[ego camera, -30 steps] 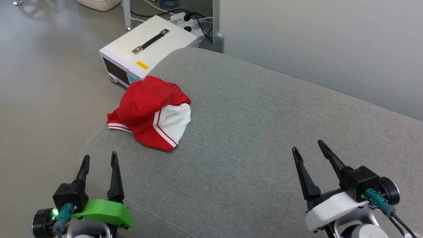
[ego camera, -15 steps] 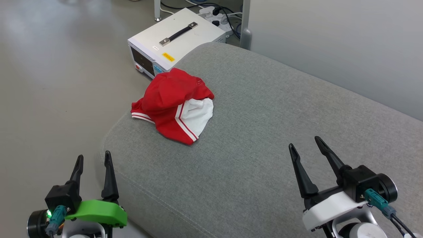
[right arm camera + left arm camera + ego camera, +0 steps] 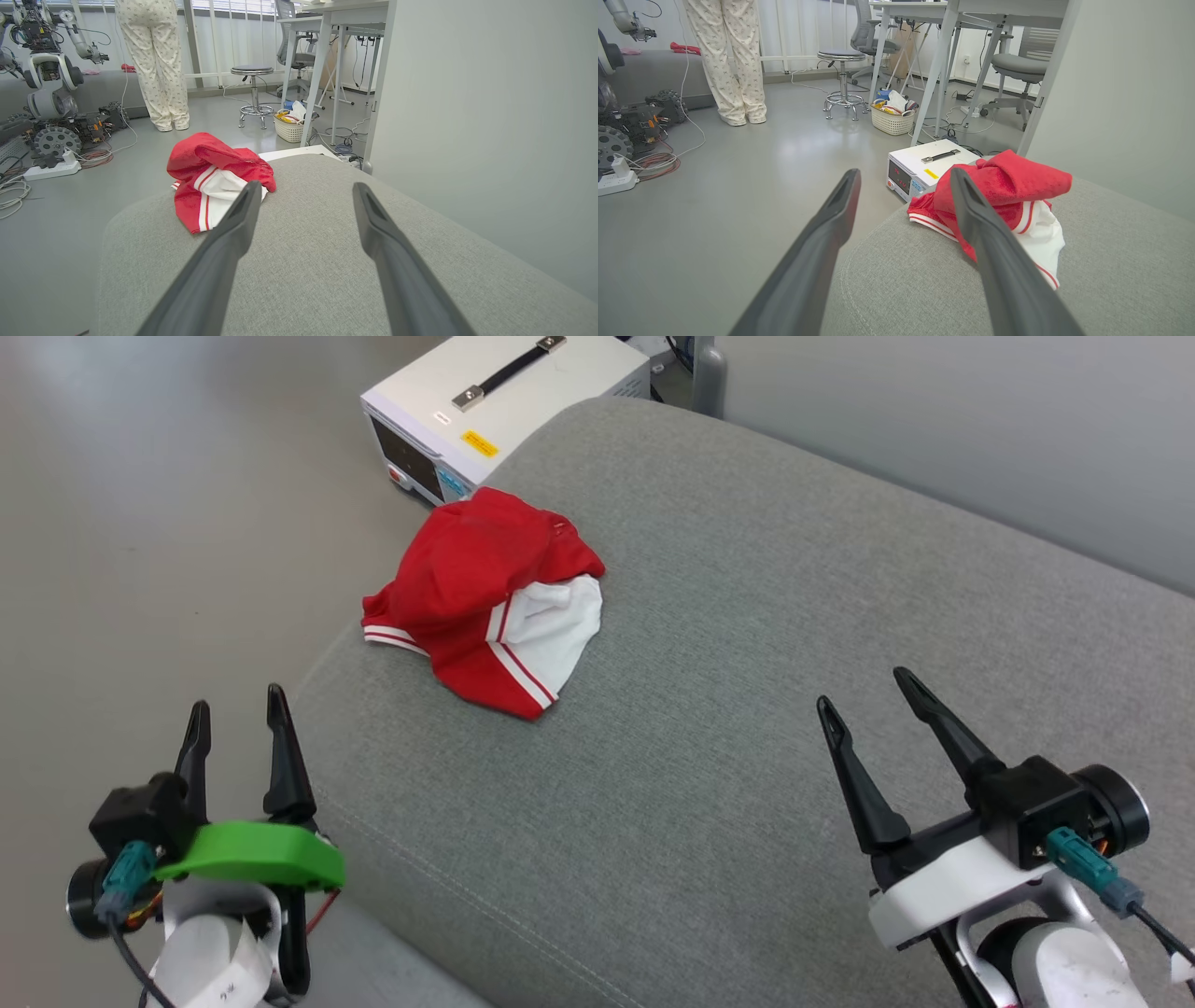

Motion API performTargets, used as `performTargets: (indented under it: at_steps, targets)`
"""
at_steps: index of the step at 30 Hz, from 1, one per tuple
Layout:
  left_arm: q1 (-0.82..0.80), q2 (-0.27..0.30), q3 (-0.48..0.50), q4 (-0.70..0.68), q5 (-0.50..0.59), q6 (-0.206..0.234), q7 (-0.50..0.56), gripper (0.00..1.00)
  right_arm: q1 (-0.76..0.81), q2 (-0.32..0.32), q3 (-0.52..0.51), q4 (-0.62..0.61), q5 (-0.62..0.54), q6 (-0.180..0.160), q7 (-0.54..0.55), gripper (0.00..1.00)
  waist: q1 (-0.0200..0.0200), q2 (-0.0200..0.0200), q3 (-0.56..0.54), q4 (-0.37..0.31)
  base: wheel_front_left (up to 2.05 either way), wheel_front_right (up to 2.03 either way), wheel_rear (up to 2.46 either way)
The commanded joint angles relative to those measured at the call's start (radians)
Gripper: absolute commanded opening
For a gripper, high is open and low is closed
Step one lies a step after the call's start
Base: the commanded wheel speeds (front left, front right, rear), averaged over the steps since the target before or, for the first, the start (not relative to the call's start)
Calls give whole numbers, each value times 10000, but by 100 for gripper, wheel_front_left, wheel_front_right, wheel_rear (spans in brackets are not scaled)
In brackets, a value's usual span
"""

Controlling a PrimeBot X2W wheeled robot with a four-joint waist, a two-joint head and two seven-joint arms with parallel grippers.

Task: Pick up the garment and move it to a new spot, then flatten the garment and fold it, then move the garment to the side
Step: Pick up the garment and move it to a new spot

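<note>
Beyond the cushion, a person's legs, a stool and a basket are noted on the grey floor. Left gripper is held just off the cushion's left edge, jaws spread wide, empty and touching nothing. Garment is found crumpled in a heap near the cushion's far left corner, red uppermost, a white sleeve and striped trim exposed, well apart from both grippers. White box is set on the floor just behind it. Right gripper is held over bare cushion, jaws equally wide, empty; bare fabric alone is seen between it and the garment.
</note>
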Motion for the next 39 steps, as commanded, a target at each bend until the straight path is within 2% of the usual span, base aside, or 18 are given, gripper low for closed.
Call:
performTargets:
  at_steps: [1,6,12,17,22,28,32,39]
  targets:
    - [-460,-12,27,161,-127,-46,-59,100,-232,-161,6,-147,61,-7,95,100,0,-1,784,-646,0,0,0]
    - [-1809,213,109,1409,-800,-242,249,100,-629,-548,7,-464,129,-7,353,100,0,-1,1708,-1384,0,0,0]
    - [-3585,968,-105,2969,-1439,-460,1213,100,-1037,-713,-76,-668,228,-7,332,100,0,-1,2621,-2088,0,0,0]
    - [-4854,1607,-455,4280,-2241,-537,2390,100,-1276,-743,-184,-642,300,-7,236,100,0,-1,3177,-2412,0,0,0]
    - [-6001,2200,-1286,5142,-3081,-546,3726,100,-1581,-770,-85,-570,372,-7,168,100,0,-1,3629,-2605,0,0,0]
    - [-6825,2921,-2208,5876,-4067,-548,5450,100,-2072,-859,243,-482,503,-7,133,100,0,-1,4071,-2901,0,0,0]
    - [-7073,3275,-2449,6645,-4517,-549,6627,100,-2309,-933,331,-472,629,-7,116,100,0,-1,4281,-3083,0,0,0]
    - [-7148,3384,-2647,7810,-4868,-549,7631,100,-2418,-1007,307,-392,778,-7,102,100,0,-1,4353,-3272,0,0,0]
